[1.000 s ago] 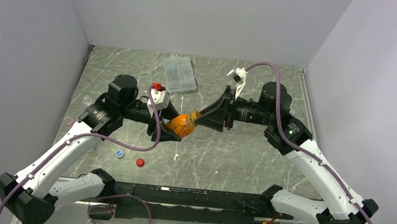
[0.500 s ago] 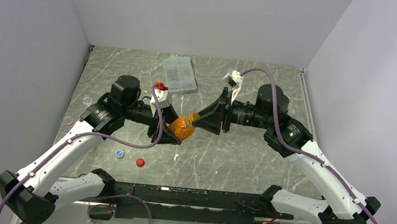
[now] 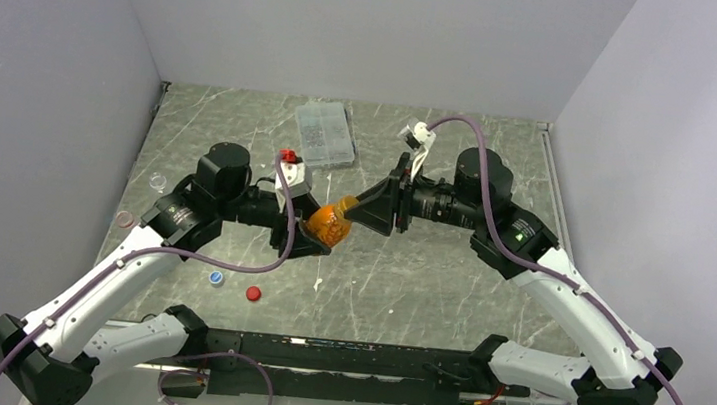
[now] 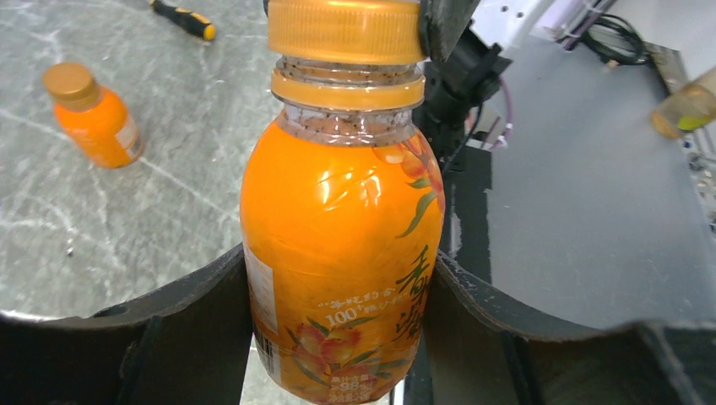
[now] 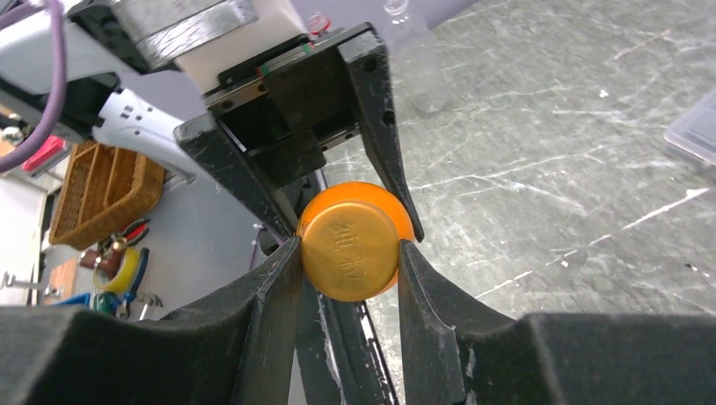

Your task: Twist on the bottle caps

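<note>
On the desk (image 3: 427,280) by my left arm lie a blue cap (image 3: 216,277) and a red cap (image 3: 253,293), well apart from both pincers. My left pincer (image 3: 316,230) grips the orange bottle (image 4: 342,245) round its belly, off the desk, neck towards my right pincer (image 3: 358,212). That one is pinched on the orange cap (image 5: 350,251) sitting on the neck.
</note>
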`<state>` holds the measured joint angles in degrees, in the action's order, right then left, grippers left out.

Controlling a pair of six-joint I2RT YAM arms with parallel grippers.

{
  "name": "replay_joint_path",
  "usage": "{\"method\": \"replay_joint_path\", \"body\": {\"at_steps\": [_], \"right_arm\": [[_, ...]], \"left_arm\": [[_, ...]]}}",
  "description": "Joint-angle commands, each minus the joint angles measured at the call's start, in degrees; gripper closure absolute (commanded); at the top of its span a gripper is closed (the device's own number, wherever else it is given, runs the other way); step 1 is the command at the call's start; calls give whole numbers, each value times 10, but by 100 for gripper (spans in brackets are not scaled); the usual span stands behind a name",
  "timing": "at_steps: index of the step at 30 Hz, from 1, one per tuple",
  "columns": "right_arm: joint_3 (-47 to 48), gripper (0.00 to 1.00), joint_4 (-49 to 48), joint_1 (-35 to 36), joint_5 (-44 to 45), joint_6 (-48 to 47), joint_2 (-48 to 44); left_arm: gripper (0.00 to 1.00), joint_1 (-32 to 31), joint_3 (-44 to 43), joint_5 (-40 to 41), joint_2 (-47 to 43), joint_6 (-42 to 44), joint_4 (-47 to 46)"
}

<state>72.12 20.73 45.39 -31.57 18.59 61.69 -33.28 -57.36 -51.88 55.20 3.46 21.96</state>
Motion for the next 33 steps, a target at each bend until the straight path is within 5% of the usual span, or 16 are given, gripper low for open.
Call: {"method": "replay_joint_path", "body": {"at_steps": [1, 12, 25, 33], "right_arm": [[-2, 74, 65, 29, -23, 67, 31], [1, 75, 70, 29, 69, 194, 60], [43, 76, 143, 28, 175, 282, 118], [63, 75, 160, 28, 217, 306, 133]], "left_arm": [[100, -20, -8, 142, -10, 10, -124], [100, -79, 29, 301, -27, 25, -238], [100, -231, 70, 541, 31, 139, -360], [100, -257, 115, 592, 56, 158, -442]]}}
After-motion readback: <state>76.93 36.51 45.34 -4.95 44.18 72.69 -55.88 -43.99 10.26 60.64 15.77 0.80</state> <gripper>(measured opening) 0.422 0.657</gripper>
